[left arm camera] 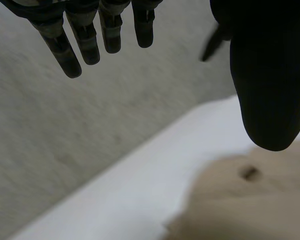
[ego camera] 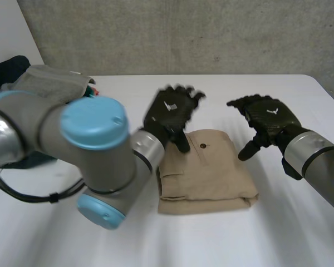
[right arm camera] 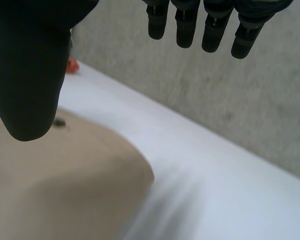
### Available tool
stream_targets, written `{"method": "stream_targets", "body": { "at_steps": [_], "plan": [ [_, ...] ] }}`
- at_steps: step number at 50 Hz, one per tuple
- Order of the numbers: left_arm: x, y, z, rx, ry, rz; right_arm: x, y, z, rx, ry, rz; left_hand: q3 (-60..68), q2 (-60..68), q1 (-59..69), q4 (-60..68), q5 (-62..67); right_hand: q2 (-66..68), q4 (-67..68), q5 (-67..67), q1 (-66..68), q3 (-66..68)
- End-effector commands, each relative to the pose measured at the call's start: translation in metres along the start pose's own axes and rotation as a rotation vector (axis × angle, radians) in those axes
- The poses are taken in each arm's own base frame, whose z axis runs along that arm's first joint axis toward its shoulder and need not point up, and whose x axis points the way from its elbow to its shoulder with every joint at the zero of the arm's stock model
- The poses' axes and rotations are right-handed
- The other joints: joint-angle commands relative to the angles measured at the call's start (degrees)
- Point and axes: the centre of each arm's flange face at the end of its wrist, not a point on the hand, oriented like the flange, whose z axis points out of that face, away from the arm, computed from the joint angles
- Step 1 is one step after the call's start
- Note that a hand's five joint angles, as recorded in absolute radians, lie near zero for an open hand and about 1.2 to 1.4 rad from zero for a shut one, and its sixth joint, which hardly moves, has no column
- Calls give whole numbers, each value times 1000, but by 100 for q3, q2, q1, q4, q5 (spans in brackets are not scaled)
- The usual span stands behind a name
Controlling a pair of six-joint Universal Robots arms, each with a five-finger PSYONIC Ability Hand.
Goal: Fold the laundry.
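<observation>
Tan trousers [ego camera: 203, 172] lie folded into a thick rectangle in the middle of the white table [ego camera: 222, 239], a dark button showing near their far edge. My left hand [ego camera: 171, 114] hovers above the fold's far left corner, fingers straight and spread, holding nothing. In the left wrist view its fingers [left arm camera: 90, 40] are extended, with the tan cloth [left arm camera: 240, 200] below the thumb. My right hand [ego camera: 265, 119] hangs in the air just past the fold's far right corner, open and empty. The right wrist view shows its straight fingers [right arm camera: 210, 30] and the trousers [right arm camera: 60, 185] under the thumb.
A heap of grey and dark laundry [ego camera: 50, 83] lies at the table's far left, behind my left arm, with something orange [right arm camera: 71, 65] beside it. A grey wall [ego camera: 183, 33] stands behind the table. Bare tabletop lies in front of and to the right of the fold.
</observation>
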Motion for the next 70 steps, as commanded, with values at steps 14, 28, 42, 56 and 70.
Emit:
{"method": "stream_targets", "body": {
  "at_steps": [14, 28, 42, 56, 70],
  "plan": [
    [16, 102, -20, -476, -52, 55, -1, 83, 38, -337, -104, -141, 78, 113, 192, 140, 28, -203, -220, -290, -264, -206],
    [1, 8, -10, -188, 70, -3, 18, 19, 2, -116, 84, -127, -124, -89, -10, -62, -174, -203, -220, -290, -264, -206],
    [5, -47, -16, -3, 487, -38, 7, 76, -32, -286, 7, 129, -6, 29, 108, 56, -56, -203, -220, -290, -264, -206],
    [11, -44, -18, -17, 510, -45, -21, 102, 1, -219, -98, 141, -6, 29, 108, 56, -56, 36, 19, -51, -24, 33],
    [9, -47, -18, -7, 504, -43, 17, 61, 56, 40, 100, 49, -6, 29, 108, 56, -56, 6797, 6780, 6710, 6736, 6794]
  ]
}}
